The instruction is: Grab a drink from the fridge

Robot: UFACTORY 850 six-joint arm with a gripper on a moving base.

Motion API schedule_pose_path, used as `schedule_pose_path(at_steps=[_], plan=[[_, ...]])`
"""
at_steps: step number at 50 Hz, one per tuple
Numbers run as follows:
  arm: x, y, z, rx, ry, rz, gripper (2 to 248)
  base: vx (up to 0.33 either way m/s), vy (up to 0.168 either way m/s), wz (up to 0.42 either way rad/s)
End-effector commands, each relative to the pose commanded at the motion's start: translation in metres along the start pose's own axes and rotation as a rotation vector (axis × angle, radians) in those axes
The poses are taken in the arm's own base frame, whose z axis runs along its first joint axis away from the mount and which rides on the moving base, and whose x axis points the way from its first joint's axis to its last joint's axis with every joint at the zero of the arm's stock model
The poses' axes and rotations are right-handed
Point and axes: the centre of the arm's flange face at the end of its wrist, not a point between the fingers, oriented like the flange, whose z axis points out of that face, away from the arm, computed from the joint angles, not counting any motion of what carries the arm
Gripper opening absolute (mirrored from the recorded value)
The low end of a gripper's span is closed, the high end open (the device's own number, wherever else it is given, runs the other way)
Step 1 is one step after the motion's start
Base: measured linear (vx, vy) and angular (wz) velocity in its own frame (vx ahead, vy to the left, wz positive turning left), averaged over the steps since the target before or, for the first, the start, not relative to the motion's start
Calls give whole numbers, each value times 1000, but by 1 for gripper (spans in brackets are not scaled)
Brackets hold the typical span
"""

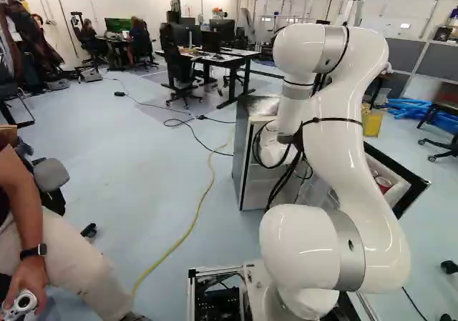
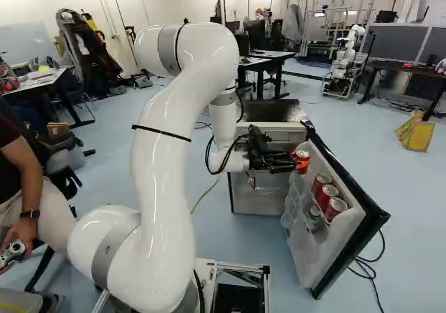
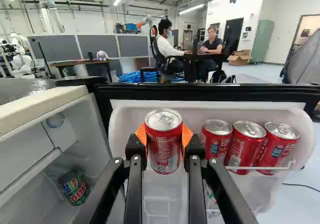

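Arched arm (image 2: 164,153), wrist (image 2: 237,161) seemingly level

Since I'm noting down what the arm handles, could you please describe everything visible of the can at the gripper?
The can is a red, printed metal-looking cylinder, undented where visible, its silvery lid's pull tab in place. It stands upright, orange pads of the gripper against both sides, by the open fridge door. Whether anything supports it underneath is unclear.

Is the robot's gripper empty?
No, the gripper has a red can squeezed between its two orange pads.
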Motion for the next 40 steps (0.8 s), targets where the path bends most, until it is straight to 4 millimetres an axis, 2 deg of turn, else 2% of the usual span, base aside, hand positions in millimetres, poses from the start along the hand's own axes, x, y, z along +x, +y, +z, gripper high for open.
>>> schedule_pose_path(at_steps=[18, 40], plan=[[3, 14, -20, 73, -19, -37, 86, 0, 0, 0], [30, 31, -47, 194, -26, -42, 86, 0, 0, 0]])
